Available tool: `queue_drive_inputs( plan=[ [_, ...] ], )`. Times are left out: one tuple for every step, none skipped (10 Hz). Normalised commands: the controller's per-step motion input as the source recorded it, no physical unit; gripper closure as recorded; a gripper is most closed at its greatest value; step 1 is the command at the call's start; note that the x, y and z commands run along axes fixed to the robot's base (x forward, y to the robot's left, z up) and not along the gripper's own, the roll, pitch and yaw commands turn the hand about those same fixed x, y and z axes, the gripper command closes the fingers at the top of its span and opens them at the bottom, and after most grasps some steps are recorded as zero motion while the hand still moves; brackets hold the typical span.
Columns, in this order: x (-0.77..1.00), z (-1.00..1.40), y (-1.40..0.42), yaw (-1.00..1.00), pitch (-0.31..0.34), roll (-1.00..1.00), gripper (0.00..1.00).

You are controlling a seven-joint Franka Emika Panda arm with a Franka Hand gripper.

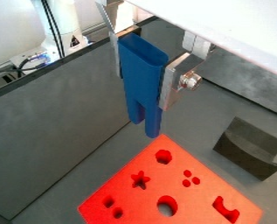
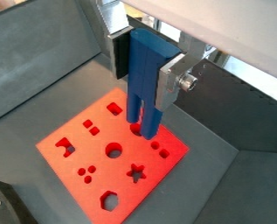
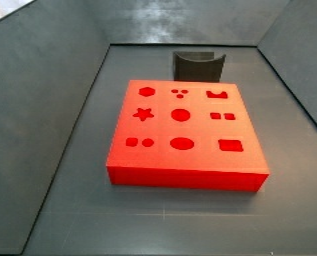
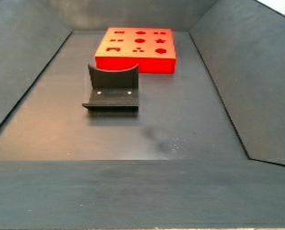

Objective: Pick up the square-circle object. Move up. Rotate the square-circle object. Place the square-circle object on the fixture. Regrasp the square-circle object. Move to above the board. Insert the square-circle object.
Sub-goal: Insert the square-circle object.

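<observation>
Both wrist views show the gripper (image 2: 147,63) pinching the square-circle object (image 2: 144,83) high over the board (image 2: 111,157), long axis vertical, legs pointing down toward the cut-outs directly below.

The gripper (image 1: 144,74) points downward, high up, its silver fingers (image 2: 172,80) clamped on the square-circle object (image 2: 147,83) in both wrist views.

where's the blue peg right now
The blue peg is clamped in the claw, hanging legs-down above the red board in both wrist views; neither side view shows it.
</observation>
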Motion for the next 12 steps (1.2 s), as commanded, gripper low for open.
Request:
queue_drive_inputs(
  plan=[
    [-0.25,-0.15,0.00,0.01,-0.039,-0.13,1.00],
    [-0.22,-0.28,0.00,0.20,-0.114,-0.07,1.00],
    [0.00,-0.57,-0.09,0.23,-0.111,-0.15,1.00],
    [0.09,-0.65,-0.18,0.17,-0.127,-0.16,1.00],
    [0.09,-0.66,-0.23,0.16,-0.121,-0.16,1.00],
    [0.10,-0.61,-0.27,0.24,-0.086,-0.20,1.00],
    [0.12,-0.66,-0.33,0.31,-0.091,-0.16,1.00],
    [0.13,-0.76,-0.37,0.33,-0.113,-0.09,1.00],
    [0.22,-0.82,-0.30,0.25,-0.103,-0.08,1.00],
    [0.09,-0.76,-0.24,0.12,-0.147,-0.03,1.00],
    [0.00,-0.67,-0.19,0.00,-0.164,-0.01,1.00],
    [0.00,-0.64,-0.13,-0.07,-0.166,-0.01,1.00]
  ],
)
